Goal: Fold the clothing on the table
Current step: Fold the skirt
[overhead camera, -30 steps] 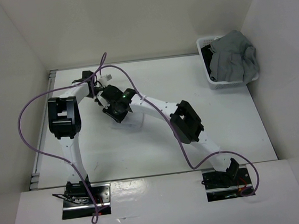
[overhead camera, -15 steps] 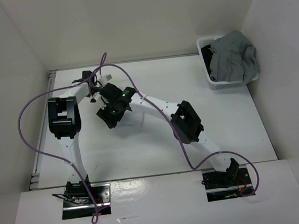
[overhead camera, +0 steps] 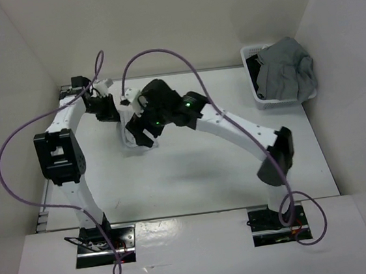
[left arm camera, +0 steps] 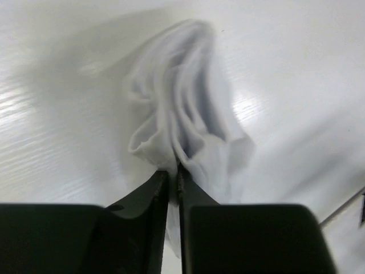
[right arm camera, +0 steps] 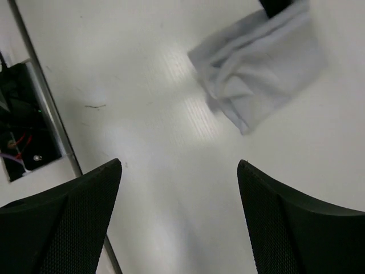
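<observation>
The clothing (left arm camera: 188,114) is a bunched white cloth that hangs from my left gripper (left arm camera: 171,171) toward the table (left arm camera: 296,68), its lower part resting there. That gripper's jaws are pinched shut on one edge of the cloth. From above, the clothing (overhead camera: 129,135) shows at the back left of the table (overhead camera: 238,164), under my left gripper (overhead camera: 120,112). My right gripper (overhead camera: 142,136) hovers close beside it on the right. In the right wrist view my right gripper (right arm camera: 179,165) stands wide open and empty over bare table, with the clothing (right arm camera: 262,68) beyond it.
A white slatted basket (overhead camera: 254,84) with a grey garment (overhead camera: 287,70) draped over it stands at the back right corner. A thin grey rail (overhead camera: 46,204) runs along the table's left edge, the one along the front edge showing in the right wrist view. White walls enclose the table.
My right gripper has opened and let go of the clothing. Both arms have risen, and my left gripper has moved back and left with the cloth hanging from it.
</observation>
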Available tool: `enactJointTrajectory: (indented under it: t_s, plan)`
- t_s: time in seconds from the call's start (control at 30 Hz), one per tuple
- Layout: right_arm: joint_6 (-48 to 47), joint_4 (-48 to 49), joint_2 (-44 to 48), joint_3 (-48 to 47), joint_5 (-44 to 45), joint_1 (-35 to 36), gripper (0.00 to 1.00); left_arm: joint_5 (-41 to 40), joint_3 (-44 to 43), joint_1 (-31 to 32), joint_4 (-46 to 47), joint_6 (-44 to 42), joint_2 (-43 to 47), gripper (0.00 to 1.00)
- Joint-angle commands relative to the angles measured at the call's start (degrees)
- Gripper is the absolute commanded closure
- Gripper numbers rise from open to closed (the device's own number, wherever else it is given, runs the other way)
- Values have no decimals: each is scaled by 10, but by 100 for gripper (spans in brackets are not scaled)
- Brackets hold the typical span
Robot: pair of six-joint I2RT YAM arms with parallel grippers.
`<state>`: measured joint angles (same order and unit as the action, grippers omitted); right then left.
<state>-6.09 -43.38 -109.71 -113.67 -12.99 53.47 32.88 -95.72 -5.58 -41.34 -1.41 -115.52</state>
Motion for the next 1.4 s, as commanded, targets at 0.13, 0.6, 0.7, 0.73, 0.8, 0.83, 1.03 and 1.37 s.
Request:
enactJointTrajectory:
  t_s: [0.13, 0.6, 0.7, 0.73, 0.8, 0.83, 1.03, 1.37]
  plan:
    - [-23, 100, 168, 184, 39, -117, 13, -44, 19, 32, -29, -22, 108, 60]
    - [-23, 126, 255, 298, 10, -220, 12, -17, 76, 27, -6, -28, 46, 23]
    - [-23, 126, 260, 312, 10, -220, 12, -42, 91, 27, -6, -33, 46, 23]
    - [-23, 131, 260, 318, 3, -220, 12, -51, 97, 27, -6, -33, 46, 24]
    - [-23, 137, 267, 324, 3, -220, 12, -95, 118, 22, -6, -33, 46, 24]
    - [-23, 137, 267, 331, 3, -225, 12, -115, 127, 22, -6, -27, 53, 24]
    - [-17, 142, 267, 344, -17, -256, 11, -247, 164, 22, -11, -16, 59, 24]
    - [-17, 147, 301, 383, -62, -323, 10, -219, 138, 22, -46, -24, 114, 24]
